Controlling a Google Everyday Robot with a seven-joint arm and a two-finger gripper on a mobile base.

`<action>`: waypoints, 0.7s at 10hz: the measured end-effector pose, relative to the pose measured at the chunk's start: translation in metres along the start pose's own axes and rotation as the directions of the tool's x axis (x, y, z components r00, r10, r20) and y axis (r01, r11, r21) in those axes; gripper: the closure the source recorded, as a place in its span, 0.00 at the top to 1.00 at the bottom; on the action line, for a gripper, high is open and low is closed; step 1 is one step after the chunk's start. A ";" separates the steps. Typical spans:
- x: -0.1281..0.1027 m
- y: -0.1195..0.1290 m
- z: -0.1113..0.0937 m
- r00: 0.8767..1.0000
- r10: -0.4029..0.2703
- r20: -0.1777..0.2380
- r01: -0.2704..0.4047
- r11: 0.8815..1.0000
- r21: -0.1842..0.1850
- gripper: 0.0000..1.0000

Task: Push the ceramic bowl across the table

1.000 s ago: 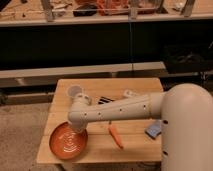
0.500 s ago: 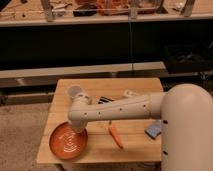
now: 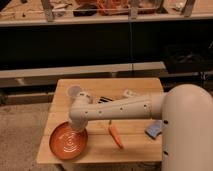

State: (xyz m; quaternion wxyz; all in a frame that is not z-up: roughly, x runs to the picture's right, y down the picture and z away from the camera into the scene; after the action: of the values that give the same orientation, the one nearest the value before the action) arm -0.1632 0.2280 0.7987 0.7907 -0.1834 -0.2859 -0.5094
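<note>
The ceramic bowl (image 3: 68, 142), a wide orange-red dish with pale swirl rings, sits at the front left corner of the light wooden table (image 3: 134, 144), its rim at the table's edge. My white arm reaches in from the right across the table top. The gripper (image 3: 78, 125) points down at the bowl's far right rim, at or just above it. I cannot see whether it touches the bowl.
A small translucent white cup (image 3: 75, 91) stands behind the arm at the back left. An orange carrot-like piece (image 3: 115, 134) lies right of the bowl. A blue item (image 3: 154, 129) lies at the right, with dark (image 3: 104, 100) and white (image 3: 131, 93) items near the back. A dark shelf unit stands beyond.
</note>
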 end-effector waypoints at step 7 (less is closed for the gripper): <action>0.004 0.002 0.000 1.000 -0.016 0.023 0.016 1.000 0.002 0.00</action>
State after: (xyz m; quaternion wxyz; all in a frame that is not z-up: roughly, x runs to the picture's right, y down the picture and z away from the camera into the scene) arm -0.1600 0.2267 0.8014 0.7834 -0.1862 -0.2968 -0.5134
